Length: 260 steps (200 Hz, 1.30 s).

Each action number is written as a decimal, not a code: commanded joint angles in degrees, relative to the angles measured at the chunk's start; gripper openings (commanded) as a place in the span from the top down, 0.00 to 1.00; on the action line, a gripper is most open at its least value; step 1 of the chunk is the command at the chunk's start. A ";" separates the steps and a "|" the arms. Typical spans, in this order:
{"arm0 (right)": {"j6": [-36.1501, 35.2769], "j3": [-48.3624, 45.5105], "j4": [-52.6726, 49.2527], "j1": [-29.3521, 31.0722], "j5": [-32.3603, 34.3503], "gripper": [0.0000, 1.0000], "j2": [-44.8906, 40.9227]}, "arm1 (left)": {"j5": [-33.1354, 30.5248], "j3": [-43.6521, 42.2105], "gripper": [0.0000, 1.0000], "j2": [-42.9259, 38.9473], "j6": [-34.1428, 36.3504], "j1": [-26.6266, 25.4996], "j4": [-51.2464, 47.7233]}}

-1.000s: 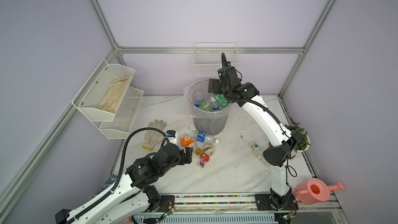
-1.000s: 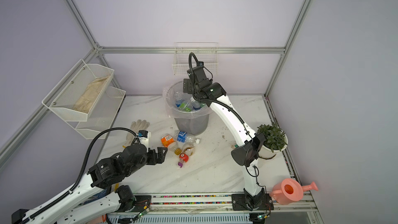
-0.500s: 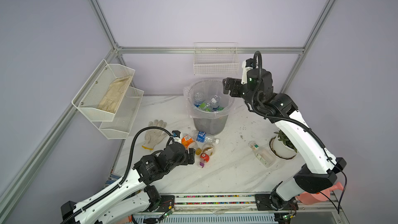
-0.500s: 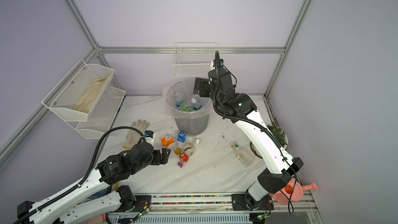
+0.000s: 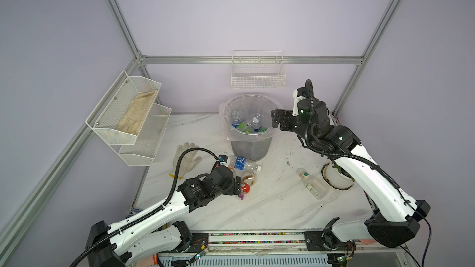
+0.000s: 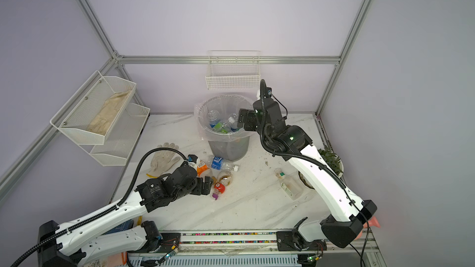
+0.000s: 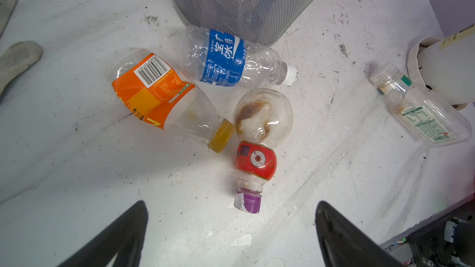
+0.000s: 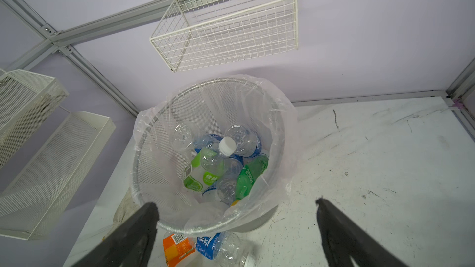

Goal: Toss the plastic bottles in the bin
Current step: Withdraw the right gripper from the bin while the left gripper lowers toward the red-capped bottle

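The bin (image 5: pixel 250 147) (image 6: pixel 228 147) (image 7: pixel 244 1) (image 8: pixel 154 150) is a grey mesh basket with a clear liner. Several plastic bottles (image 8: pixel 221 165) (image 5: pixel 246 123) lie inside it. In front of it lie a blue-labelled bottle (image 7: pixel 226 59) (image 5: pixel 243 163), an orange-labelled one (image 7: pixel 154 91) (image 6: pixel 202 169) and a round red-labelled, purple-capped one (image 7: pixel 257 134) (image 6: pixel 223 179). A flat clear bottle (image 7: pixel 421 109) (image 5: pixel 312 184) lies further right. My left gripper (image 7: pixel 231 202) (image 5: pixel 237 187) is open and empty, just short of the purple cap. My right gripper (image 8: pixel 235 201) (image 5: pixel 275 119) is open and empty, high beside the bin's right rim.
A white plant pot (image 5: pixel 334 175) stands behind the right arm, next to the flat bottle. White work gloves (image 5: pixel 186 159) lie left of the bottles. White mesh shelves (image 5: pixel 128 114) hang on the left wall, and a wire basket (image 5: pixel 258 74) hangs above the bin. A pink watering can (image 6: pixel 374 223) peeks out at front right.
My right arm has swung to the right, from above the bin to beside its rim. My left gripper has crept forward toward the bottles on the table. Both stayed open.
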 commanded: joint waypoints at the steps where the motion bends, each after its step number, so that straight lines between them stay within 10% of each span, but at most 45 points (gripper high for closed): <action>1: 1.82 -2.76 0.80 0.02 1.83 0.02 -2.76 | 1.83 3.97 0.00 1.69 2.15 -0.40 4.78; 260: 6.61 -18.24 -0.47 0.02 3.48 0.03 -13.84 | 10.10 9.44 0.14 27.16 5.03 -0.41 14.83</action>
